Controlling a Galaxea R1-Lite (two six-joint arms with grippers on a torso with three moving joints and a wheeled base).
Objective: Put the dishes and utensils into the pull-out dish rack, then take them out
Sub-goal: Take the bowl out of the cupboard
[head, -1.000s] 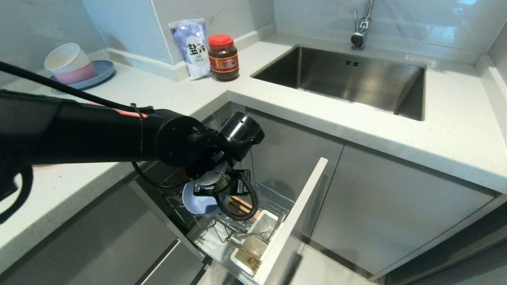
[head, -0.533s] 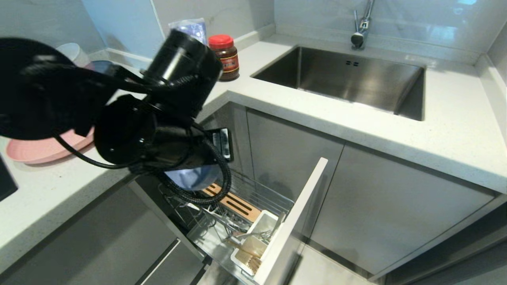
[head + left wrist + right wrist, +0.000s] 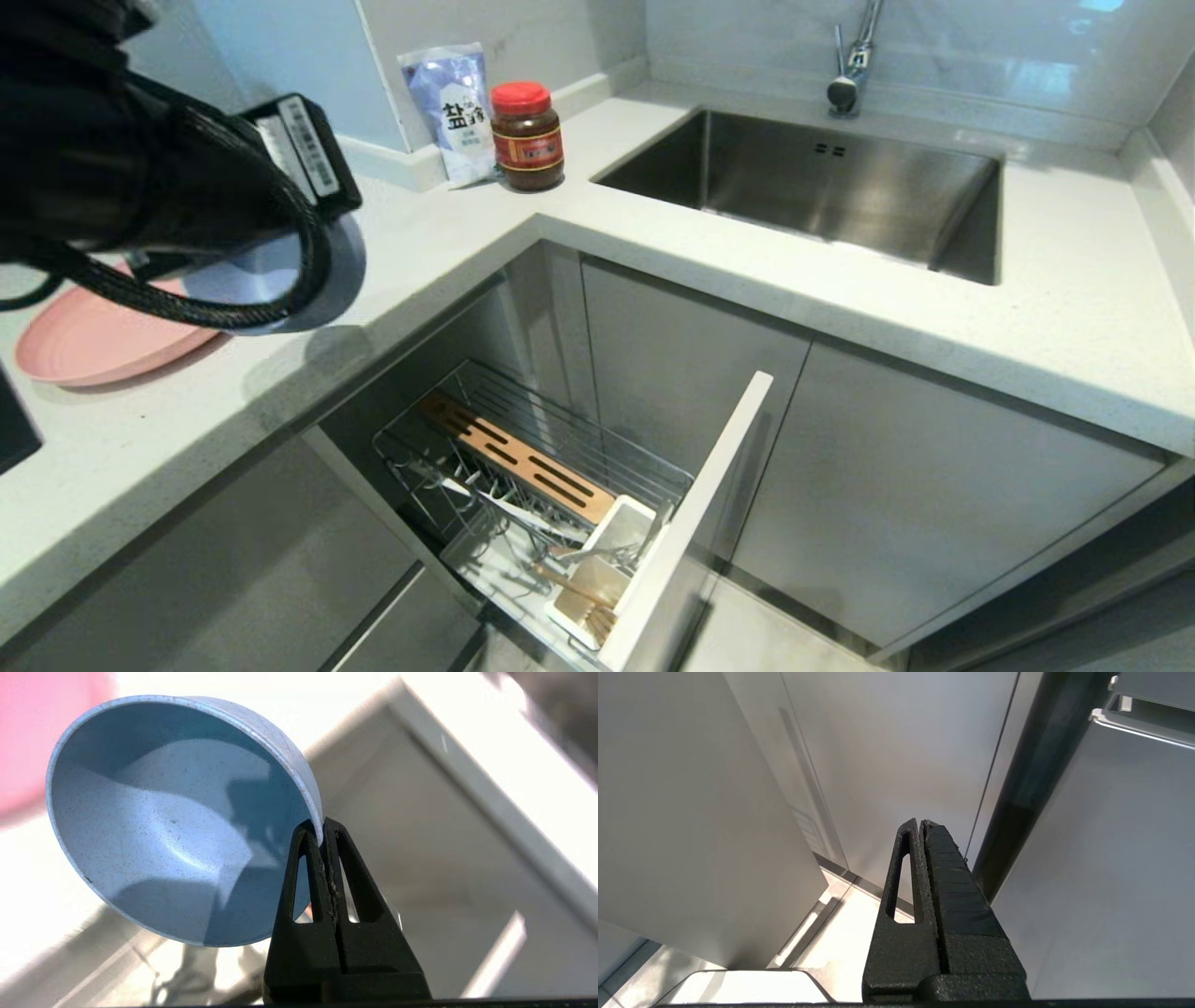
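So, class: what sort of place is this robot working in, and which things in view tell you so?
Most likely a home kitchen. A stainless sink with a tap is set into a pale countertop, a pull-out dish rack stands open under it, and a red-lidded jar sits by the wall.

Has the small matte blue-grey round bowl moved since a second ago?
Yes. The small blue-grey bowl, pinched at its rim by the left pincer, has risen out of the chrome wire dish rack to above the white countertop.
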